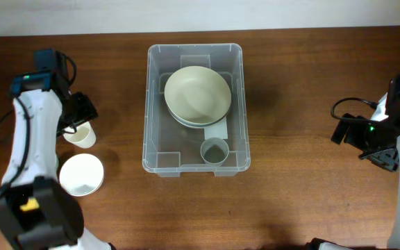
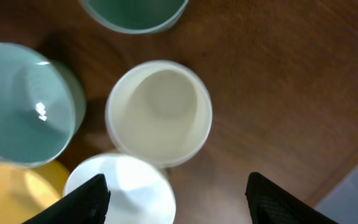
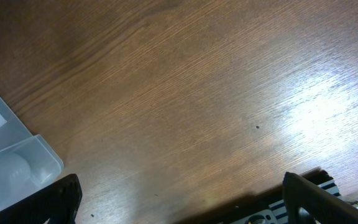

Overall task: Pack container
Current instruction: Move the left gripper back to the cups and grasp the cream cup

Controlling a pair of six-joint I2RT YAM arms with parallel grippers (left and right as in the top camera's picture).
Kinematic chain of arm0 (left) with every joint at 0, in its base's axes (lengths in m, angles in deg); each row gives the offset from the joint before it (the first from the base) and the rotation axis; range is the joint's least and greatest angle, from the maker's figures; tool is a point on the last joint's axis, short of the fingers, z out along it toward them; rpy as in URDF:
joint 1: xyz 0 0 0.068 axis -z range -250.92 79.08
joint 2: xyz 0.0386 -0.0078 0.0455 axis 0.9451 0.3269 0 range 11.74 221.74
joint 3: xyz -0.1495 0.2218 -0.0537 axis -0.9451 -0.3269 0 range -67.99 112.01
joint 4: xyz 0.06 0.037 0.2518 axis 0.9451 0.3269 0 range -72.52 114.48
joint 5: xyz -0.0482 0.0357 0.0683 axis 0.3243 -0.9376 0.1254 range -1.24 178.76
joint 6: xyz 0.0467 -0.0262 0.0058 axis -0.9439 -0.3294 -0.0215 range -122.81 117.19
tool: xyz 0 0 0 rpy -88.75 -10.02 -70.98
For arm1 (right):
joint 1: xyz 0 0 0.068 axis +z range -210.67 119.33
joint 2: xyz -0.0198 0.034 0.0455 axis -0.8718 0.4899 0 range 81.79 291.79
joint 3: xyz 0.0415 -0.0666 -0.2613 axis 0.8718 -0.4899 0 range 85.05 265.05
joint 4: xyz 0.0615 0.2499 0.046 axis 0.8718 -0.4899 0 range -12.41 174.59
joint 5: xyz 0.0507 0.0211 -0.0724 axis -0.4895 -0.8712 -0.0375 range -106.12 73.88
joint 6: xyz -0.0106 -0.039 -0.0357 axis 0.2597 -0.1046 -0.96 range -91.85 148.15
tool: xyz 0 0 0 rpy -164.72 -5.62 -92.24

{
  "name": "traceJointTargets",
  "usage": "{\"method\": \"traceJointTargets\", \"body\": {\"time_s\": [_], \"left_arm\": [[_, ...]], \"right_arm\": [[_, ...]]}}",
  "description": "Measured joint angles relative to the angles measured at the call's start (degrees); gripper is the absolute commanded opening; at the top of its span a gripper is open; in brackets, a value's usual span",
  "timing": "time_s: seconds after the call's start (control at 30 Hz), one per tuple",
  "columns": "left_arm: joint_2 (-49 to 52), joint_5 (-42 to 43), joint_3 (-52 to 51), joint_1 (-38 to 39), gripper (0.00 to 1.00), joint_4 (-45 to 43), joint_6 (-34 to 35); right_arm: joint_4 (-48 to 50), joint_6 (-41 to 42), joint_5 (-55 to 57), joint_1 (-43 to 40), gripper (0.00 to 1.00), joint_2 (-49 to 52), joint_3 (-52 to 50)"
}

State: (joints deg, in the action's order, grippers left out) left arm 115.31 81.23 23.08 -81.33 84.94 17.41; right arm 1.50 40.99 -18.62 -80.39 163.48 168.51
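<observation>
Two bowls, pale and nested, lie in the far half of the clear container, which stands at the middle of the desk. A small grey cup stands upright near its front wall. The left gripper hangs at the left of the desk, released, its fingers spread wide and grasping nothing. A cream cup stands open-mouthed just ahead of them. Crowded round that cup in the left wrist view are a white dish, a pale teal cup, a green cup and something yellow at the frame's corner. The right gripper is likewise released, jaws wide over bare wood well to the container's right.
</observation>
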Motion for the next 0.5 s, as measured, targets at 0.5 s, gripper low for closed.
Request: {"method": "traceJointTargets", "body": {"time_s": [0.5], "left_arm": [[15.37, 1.68, -0.09, 0.11, 0.49, -6.36, -1.62]], "right_arm": [[0.07, 0.00, 0.00, 0.00, 0.99, 0.00, 0.00]]}}
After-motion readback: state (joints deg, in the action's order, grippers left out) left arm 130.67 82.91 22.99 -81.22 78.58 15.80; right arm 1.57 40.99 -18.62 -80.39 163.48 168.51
